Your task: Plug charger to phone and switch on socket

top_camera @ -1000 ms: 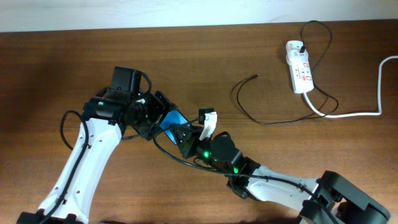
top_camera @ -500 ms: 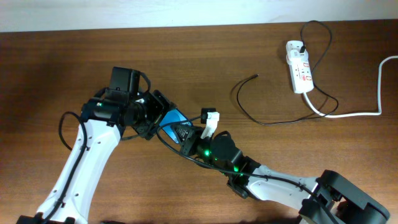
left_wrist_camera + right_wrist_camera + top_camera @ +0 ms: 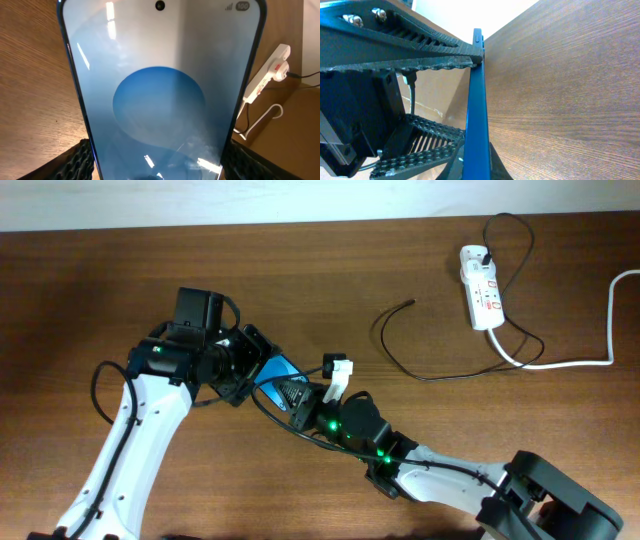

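A brown wood-grain table (image 3: 500,415) fills nearly all of the overhead view. Its grain runs from 9 to 3 o'clock, and its tone is darker toward 9 o'clock. A pale band (image 3: 300,198) lies along the 12 o'clock edge, meeting the table's far edge. In the right wrist view the same wood spreads from 1 to 5 o'clock, with the pale band at 12.

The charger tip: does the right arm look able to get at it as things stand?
Probably not yet. The right gripper is shut on the phone, which the left gripper is opening to release. The charger tip lies uncovered, but the arm must first let go.
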Available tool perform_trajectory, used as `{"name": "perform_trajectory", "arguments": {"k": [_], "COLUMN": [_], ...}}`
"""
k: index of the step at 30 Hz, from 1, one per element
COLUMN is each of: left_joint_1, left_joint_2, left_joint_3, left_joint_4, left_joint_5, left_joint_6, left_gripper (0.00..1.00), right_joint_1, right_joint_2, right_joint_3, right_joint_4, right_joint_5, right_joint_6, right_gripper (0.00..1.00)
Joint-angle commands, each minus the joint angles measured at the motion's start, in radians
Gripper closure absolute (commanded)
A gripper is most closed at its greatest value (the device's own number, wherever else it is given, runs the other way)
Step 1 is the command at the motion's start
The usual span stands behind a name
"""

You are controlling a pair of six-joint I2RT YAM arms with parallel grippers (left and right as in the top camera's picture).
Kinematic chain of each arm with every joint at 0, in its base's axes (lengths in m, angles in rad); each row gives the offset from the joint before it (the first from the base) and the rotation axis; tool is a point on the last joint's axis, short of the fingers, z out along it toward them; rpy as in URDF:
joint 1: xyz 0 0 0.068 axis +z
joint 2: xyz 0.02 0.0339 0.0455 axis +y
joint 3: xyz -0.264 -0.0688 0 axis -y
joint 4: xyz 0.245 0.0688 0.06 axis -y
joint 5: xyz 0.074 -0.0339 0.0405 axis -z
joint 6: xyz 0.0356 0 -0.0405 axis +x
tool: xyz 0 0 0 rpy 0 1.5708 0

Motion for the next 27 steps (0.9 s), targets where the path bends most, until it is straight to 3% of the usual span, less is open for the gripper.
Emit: {"name": "perform_trajectory", "arguments": {"k": [1, 5, 15, 20, 23, 27], "left_joint_1": [-0.009, -0.009, -0.009, -0.009, -0.009, -0.009], "left_joint_2": [0.012, 0.012, 0.012, 0.012, 0.012, -0.011], "left_joint_3": [-0.001, -0.001, -0.001, -0.001, -0.001, -0.001], "left_joint_4": [-0.007, -0.007, -0.005, 0.006, 0.016, 0.016], "left_joint_5": [0.005, 0.005, 0.006, 0.005, 0.006, 0.009], "left_joint_6": [-0.002, -0.002, 0.001, 0.076, 0.152, 0.251], "left_gripper": [0.11, 0.01, 0.01, 0.01, 0.01, 0.00], "right_joint_1": [0.016, 0.017, -0.042, -0.097, -0.148, -0.191], "right_joint_2": [-0.027, -0.028, -0.029, -0.029, -0.029, -0.029], "right_joint_3": [0.026, 0.026, 0.026, 0.026, 0.026, 0.026], "right_joint_4": [0.070, 0.107, -0.010, -0.020, -0.073, -0.095], "right_joint_5": [-0.102, -0.116, -0.126, -0.187, -0.244, -0.322], "right_joint_6": [0.026, 0.060, 0.311, 0.349, 0.484, 0.514], "right_gripper": [0.96, 0.96, 0.96, 0.96, 0.96, 0.96]}}
